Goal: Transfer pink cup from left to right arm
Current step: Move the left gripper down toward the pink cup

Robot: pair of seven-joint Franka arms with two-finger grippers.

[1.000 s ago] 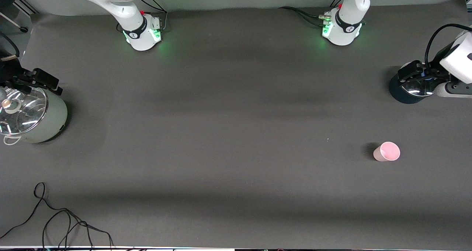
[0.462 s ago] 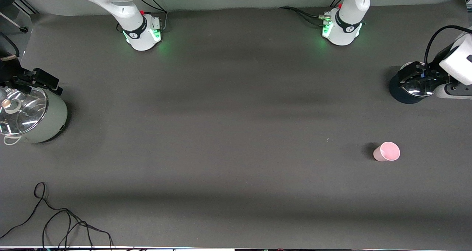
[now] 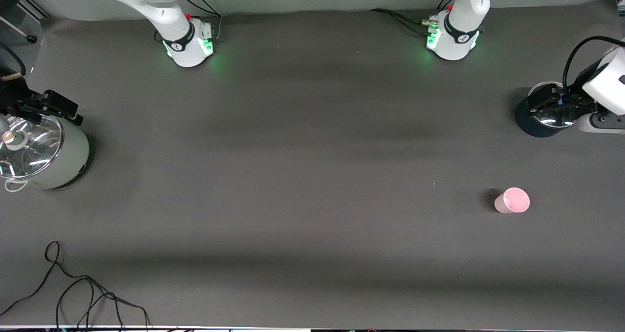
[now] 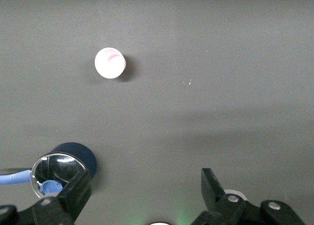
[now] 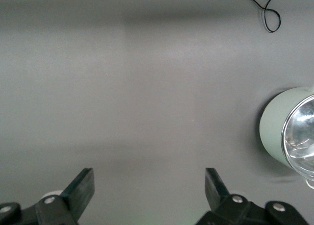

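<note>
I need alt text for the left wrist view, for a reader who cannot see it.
A small pink cup stands upright and alone on the dark table, seen from above. The open left gripper hangs over the table, its fingers wide apart, next to a dark blue pot with a shiny lid.

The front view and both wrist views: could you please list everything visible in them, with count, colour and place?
pink cup: one, light pink, upright on the table toward the left arm's end, apart from everything else.
dark pot: one, dark blue with a shiny lid, at the left arm's end, farther from the front camera than the cup.
green pot: one, pale green with a glass lid, at the right arm's end.
cable: one, black, loose near the front camera's edge.
table: one, dark grey.
left gripper: one, black, open, over the dark pot.
right gripper: one, black, open, by the green pot.
</note>
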